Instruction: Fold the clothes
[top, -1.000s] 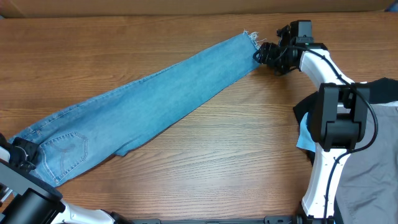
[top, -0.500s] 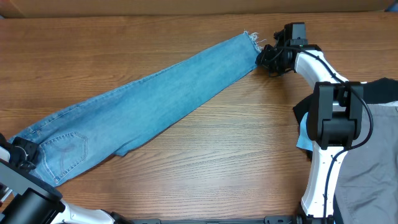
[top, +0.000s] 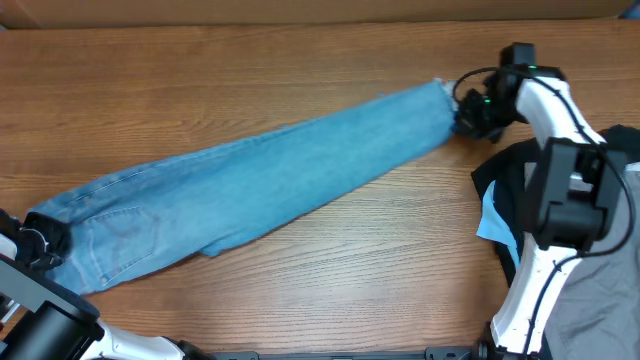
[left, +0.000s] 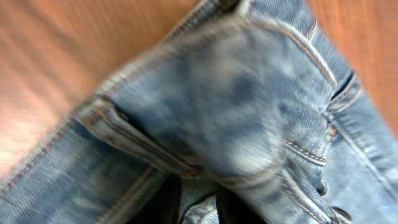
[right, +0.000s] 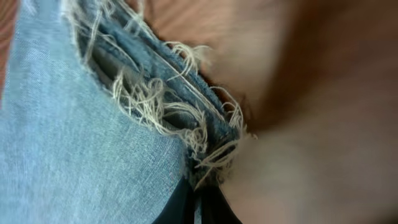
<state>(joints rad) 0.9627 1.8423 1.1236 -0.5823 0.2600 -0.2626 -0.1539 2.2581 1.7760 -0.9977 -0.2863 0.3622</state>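
**On the wooden table: jeans stretched between two closed grippers**

Across the table (top: 330, 300) a pair of light-blue jeans (top: 270, 175) lies flat in a long diagonal. The waist is at the near left and the leg ends are at the far right. A back pocket (top: 120, 235) faces up near the waist.

The right gripper (top: 462, 117) is at the far end of the legs, clamped on the frayed hem (right: 168, 106). Its wrist view shows loose white threads pinched where the dark fingers (right: 177, 208) meet.

The left gripper (top: 45, 240) is at the waist end, at the table's left edge. Its wrist view is blurred, but denim from the waistband (left: 205, 93) is bunched between its fingers (left: 166, 200), so it is closed on the cloth.

A heap of black, blue and grey cloth (top: 492, 215) lies by the right arm's base, apart from the jeans.
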